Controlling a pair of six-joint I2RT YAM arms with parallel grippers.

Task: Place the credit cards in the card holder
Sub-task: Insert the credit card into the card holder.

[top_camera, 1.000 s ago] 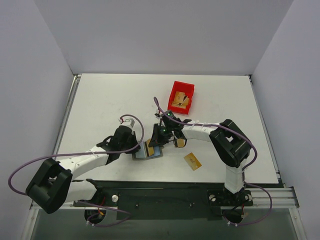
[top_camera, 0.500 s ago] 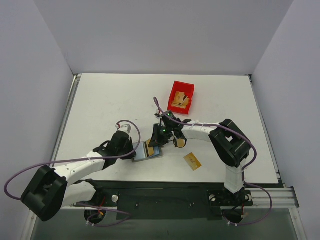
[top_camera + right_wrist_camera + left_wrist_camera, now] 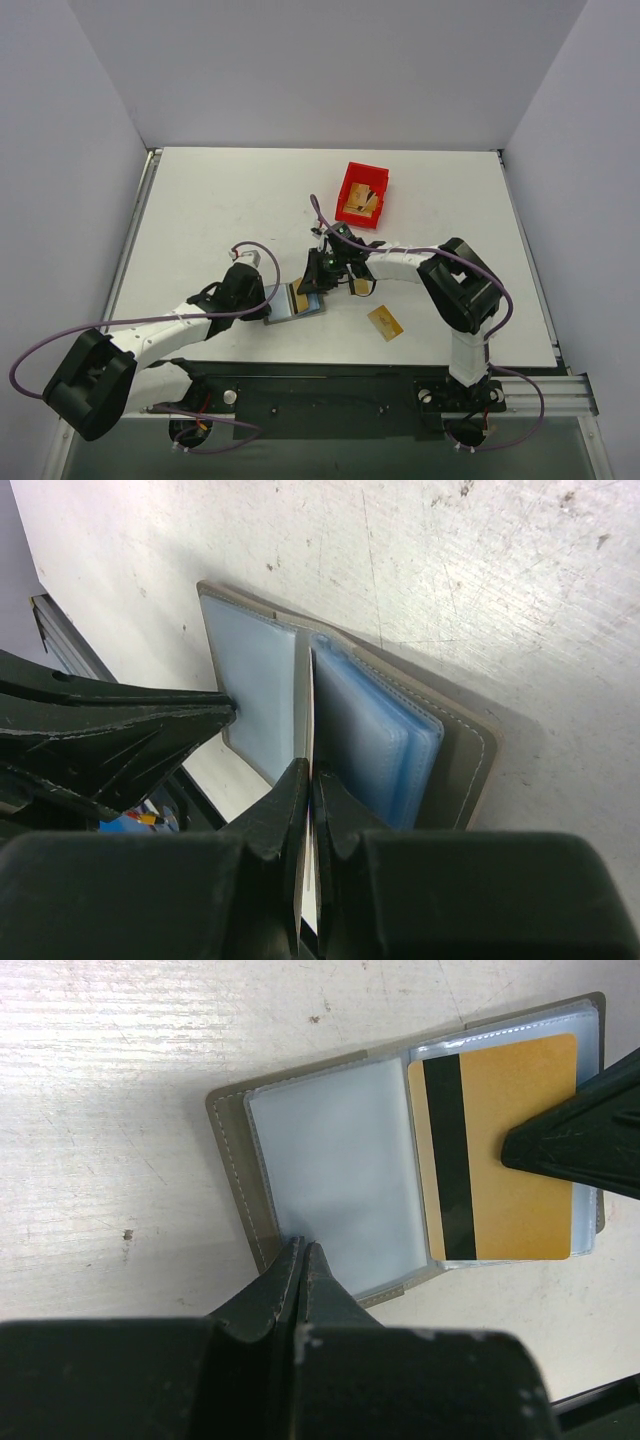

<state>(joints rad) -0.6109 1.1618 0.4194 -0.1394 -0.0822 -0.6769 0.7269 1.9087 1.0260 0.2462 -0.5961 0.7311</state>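
**Left gripper**. I read its two fingers as pressed together with nothing between them. Their tips rest on the near edge of the card holder, at the clear left-hand sleeve.

**Right gripper**. Its fingers are closed on a credit card, pinching it by one long edge. This card is gold with a black stripe and lies over the holder's right-hand sleeves. I cannot tell whether it sits inside a pocket or on top of one.

**Card holder.** It lies open on the table, grey cover down and bluish clear sleeves up. It sits near the front edge, between the two arms, whose grippers meet it from opposite sides.

**Surroundings.** A second card shows just beside the right wrist. A loose card lies further right, apart from the holder. The red bin stands well behind them, with a tan piece inside it.
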